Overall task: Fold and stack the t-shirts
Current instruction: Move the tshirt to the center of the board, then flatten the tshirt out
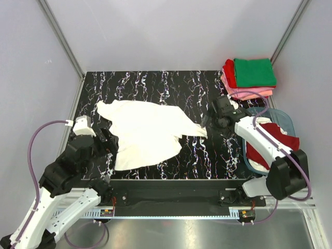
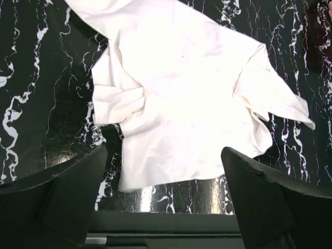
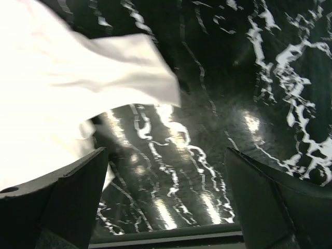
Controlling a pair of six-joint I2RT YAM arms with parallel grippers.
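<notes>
From above, you see the rumpled white cotton t-shirt (image 1: pixel 148 132) spread on the black, white-veined table (image 1: pixel 207 155). The left gripper (image 1: pixel 107 137) is just beside its near-left edge, the right gripper (image 1: pixel 210 120) is by its right sleeve, and a folded stack of green, red and pink tees (image 1: pixel 253 72) sits in the far right corner. Your left wrist view shows that gripper's fingers (image 2: pixel 62 197) spread wide and empty, with the shirt's hem lying between and beyond them. Your right wrist view shows the other fingers (image 3: pixel 270 202) also released, with the sleeve tip lying free on the table ahead.
</notes>
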